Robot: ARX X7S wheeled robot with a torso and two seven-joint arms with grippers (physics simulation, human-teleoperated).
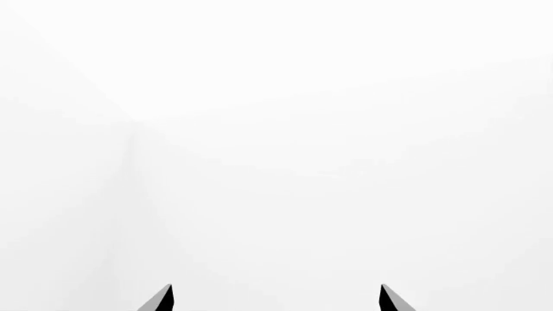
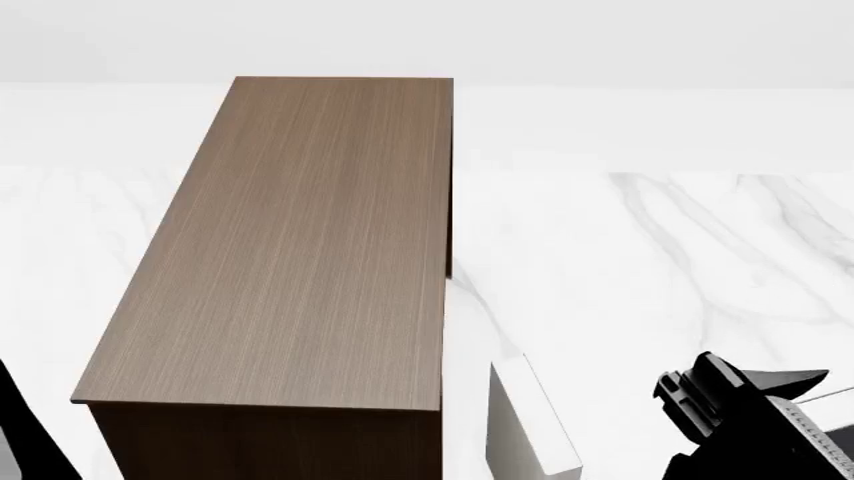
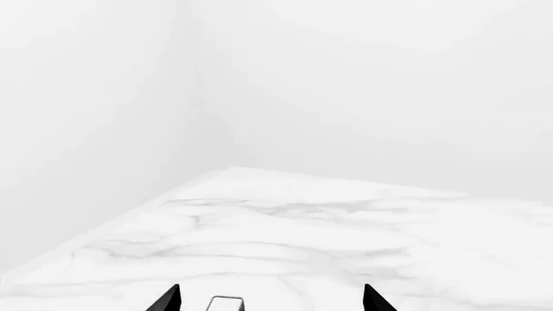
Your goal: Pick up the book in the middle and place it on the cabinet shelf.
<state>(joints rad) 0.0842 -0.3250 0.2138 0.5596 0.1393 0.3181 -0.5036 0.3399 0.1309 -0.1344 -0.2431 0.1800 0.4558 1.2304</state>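
Book not showing its grey cover anywhere; both grippers hanging spread and empty.

Right gripper (image 3: 271,299) is hovering over the marble table (image 2: 694,240), above a pale box-like volume (image 2: 523,420); left gripper (image 1: 276,299) is facing blank wall. I'd worry it grabs that wrong book beside the cabinet shelf (image 2: 300,250).
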